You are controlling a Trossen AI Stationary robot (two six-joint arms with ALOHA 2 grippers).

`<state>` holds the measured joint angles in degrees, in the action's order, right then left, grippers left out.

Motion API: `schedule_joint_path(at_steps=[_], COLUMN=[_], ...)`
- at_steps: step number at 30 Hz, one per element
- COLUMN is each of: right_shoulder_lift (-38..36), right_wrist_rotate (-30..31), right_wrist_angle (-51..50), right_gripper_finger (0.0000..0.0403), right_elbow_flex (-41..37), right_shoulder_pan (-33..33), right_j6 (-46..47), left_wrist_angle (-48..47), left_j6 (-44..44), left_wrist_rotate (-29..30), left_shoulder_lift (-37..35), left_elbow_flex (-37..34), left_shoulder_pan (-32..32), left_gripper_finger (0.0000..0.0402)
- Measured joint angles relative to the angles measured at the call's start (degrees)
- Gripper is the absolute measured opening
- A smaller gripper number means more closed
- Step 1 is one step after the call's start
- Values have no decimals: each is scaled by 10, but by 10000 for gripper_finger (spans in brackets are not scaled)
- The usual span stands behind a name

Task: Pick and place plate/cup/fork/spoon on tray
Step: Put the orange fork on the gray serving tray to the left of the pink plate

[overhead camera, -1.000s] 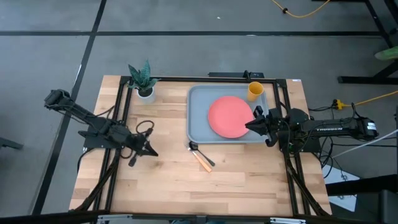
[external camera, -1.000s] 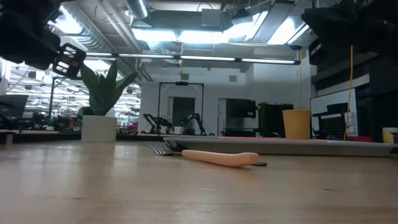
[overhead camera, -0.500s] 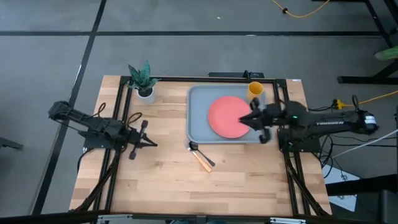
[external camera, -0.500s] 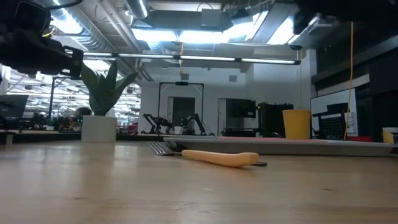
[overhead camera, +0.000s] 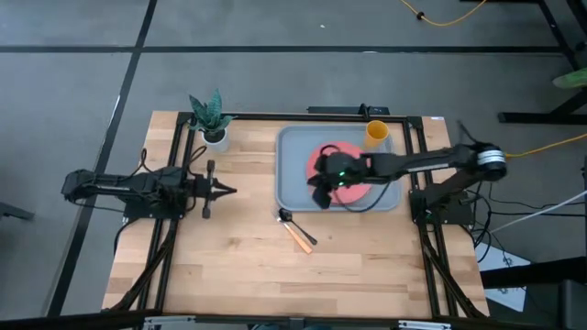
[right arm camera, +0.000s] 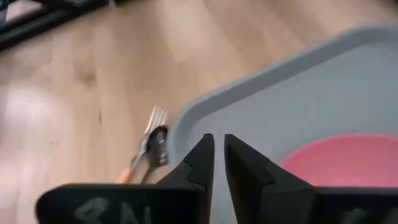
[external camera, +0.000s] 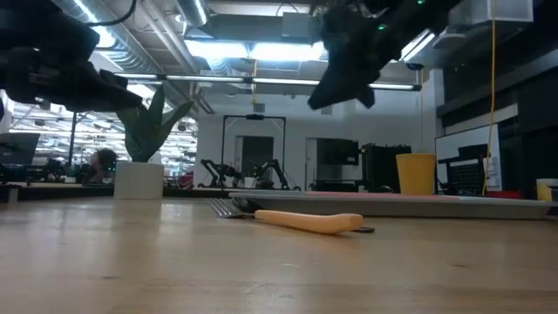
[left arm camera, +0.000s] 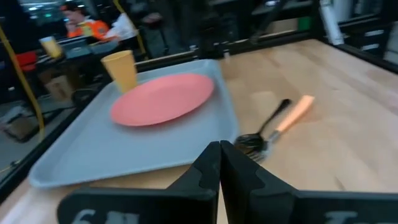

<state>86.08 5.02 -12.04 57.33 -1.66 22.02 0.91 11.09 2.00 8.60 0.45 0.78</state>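
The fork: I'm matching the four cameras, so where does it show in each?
High view: fork on wood just below the tray.
Low view: centre, before the tray.
Left wrist view: right.
Right wrist view: lower left.
Shared landmark: the tray's corner.

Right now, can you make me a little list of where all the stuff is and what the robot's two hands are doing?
tray: on the table
plate: on the tray
cup: on the tray, at a back corner
fork: on the table, beside the tray
spoon: on the table, lying against the fork
right gripper: over the tray, slightly open, empty
left gripper: over bare table, shut, empty
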Motion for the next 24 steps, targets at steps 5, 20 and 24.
schedule_joint_path(at_steps=[5, 20, 24], right_shoulder_lift=[71, 151, 172], right_wrist_rotate=[-2, 15, 45], right_wrist_angle=[-16, 15, 50], right_gripper_finger=[43, 43, 43], right_elbow_flex=[38, 48, 48], right_shoulder_pan=[41, 138, 151], right_j6=[54, 224, 203], left_wrist_angle=[0, 0, 0], left_j6=[-5, -15, -15], left_wrist_rotate=[2, 8, 8], left_shoulder_lift=[0, 0, 0], left_elbow_flex=[0, 0, 0], left_shoulder_pan=[34, 50, 50], left_gripper_finger=[0, 0, 0])
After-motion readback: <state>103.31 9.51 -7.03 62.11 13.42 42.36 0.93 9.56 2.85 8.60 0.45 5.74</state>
